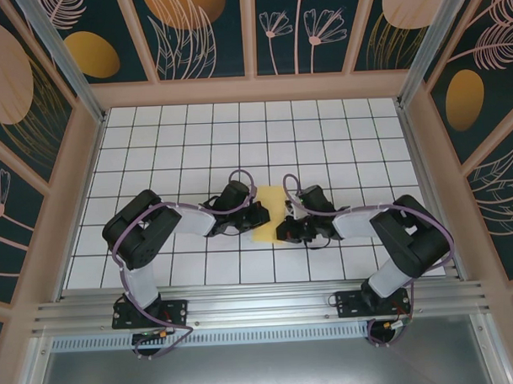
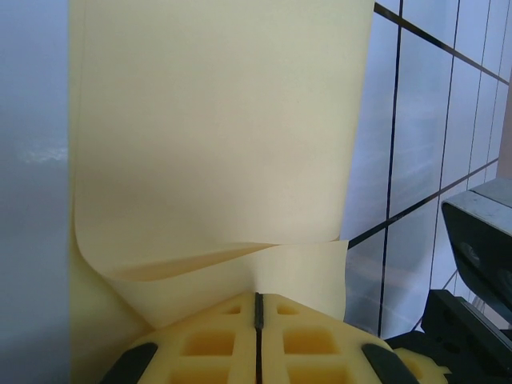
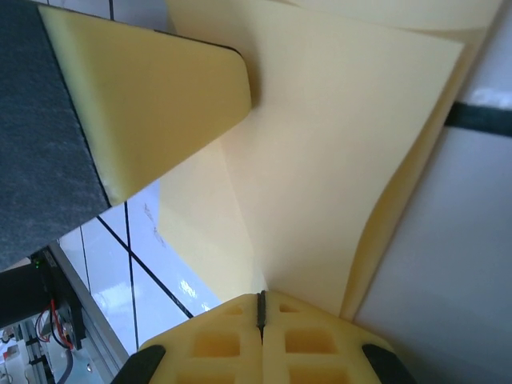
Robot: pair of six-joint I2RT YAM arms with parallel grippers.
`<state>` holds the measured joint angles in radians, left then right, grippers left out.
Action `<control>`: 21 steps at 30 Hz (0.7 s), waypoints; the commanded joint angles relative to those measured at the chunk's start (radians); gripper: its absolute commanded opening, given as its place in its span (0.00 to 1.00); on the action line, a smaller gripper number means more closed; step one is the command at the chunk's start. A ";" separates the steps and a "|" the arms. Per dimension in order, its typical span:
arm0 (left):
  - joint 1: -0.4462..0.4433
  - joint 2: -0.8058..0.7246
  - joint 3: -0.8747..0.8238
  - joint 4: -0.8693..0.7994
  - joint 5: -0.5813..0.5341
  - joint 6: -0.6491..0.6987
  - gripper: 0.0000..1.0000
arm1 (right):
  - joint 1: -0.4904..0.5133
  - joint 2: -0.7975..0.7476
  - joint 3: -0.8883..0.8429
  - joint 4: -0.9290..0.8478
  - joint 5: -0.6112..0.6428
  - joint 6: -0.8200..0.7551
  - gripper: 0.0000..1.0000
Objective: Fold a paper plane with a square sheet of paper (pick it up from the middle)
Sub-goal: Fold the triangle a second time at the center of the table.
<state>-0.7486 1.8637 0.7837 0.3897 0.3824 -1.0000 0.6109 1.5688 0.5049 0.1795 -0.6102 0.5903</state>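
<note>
So in the overhead view the yellow sheet of paper (image 1: 270,210) sits right around the middle of the frame on the white grid table (image 1: 196,143), squeezed between the two black arms that reach in from the lower left and lower right. The left gripper (image 1: 259,215) is up against the paper's left edge and the right gripper (image 1: 285,228) is at its lower right edge, so the two are really close to each other with just the paper between them. From up there you can't make out the jaws themselves, too small and dark. In the left wrist view it's way clearer: the two yellow lattice fingers (image 2: 208,344) at the bottom centre of the frame are pressed together, only a thin dark seam between them, and the paper's edge runs right into that seam, so it's pinched. The paper fills most of the upper left and centre, standing up from the fingers, with one layer curling over along the left side and a second flap lower down. Grid lines of the table show on the right, and a dark grey piece of the other arm (image 2: 480,240) pokes in at the lower right. In the right wrist view it's the same story: fingers (image 3: 312,344) together at the bottom centre, clamped on the paper, which fans out toward the upper right. A yellow finger with a dark grey pad (image 3: 144,104) comes in from the upper left and rests against the paper.
</note>
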 commanded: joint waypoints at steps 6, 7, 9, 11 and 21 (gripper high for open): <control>0.004 0.041 -0.032 -0.098 -0.046 0.014 0.09 | 0.002 -0.032 -0.069 -0.190 0.009 0.003 0.02; 0.005 0.041 -0.031 -0.098 -0.044 0.014 0.09 | 0.002 -0.035 -0.073 -0.191 0.007 0.005 0.02; 0.002 0.042 -0.028 -0.098 -0.042 0.015 0.09 | 0.001 -0.040 -0.082 -0.197 0.011 0.008 0.03; 0.003 0.041 -0.030 -0.099 -0.043 0.015 0.09 | -0.001 -0.048 -0.093 -0.193 0.010 0.016 0.03; 0.004 0.042 -0.025 -0.098 -0.034 0.020 0.09 | -0.010 -0.179 -0.081 -0.217 0.003 0.060 0.03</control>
<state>-0.7490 1.8637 0.7834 0.3897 0.3859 -1.0000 0.6075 1.4391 0.4324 0.0689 -0.6064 0.6254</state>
